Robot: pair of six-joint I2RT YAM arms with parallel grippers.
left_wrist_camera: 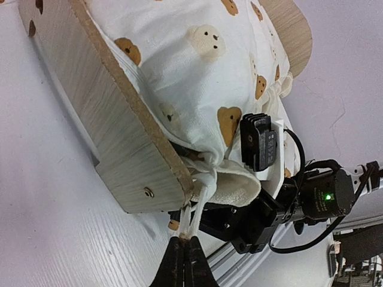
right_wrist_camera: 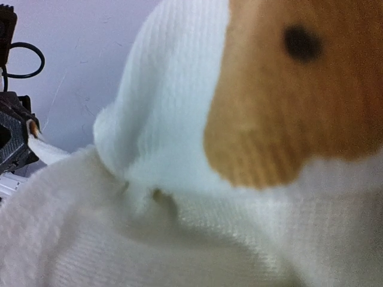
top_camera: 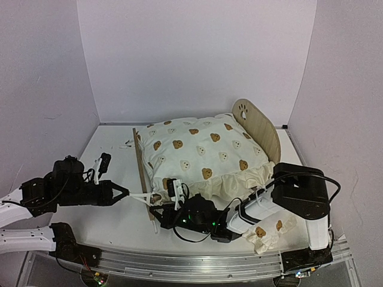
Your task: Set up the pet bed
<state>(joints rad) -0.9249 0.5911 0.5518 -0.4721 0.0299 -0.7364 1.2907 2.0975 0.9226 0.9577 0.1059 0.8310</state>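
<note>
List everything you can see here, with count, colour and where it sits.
bed: one, light wood, mid-table
cushion: one, cream with brown bears, on the bed
tie: one, white, hanging off the cushion's corner past the footboard
pillow: one, cream with bears, near right edge of the table
table: one, white
left gripper: one, black, jaws shut on the tie
right gripper: one, black and white, jaws shut at the cushion's near corner

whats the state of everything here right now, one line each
pet bed: upright, cushion on top
cushion: resting on the pet bed
tie: stretched, pinched by left gripper
left gripper: shut on the tie
right gripper: shut at cushion's near corner, hold unclear
small pillow: loose on table, off the pet bed
</note>
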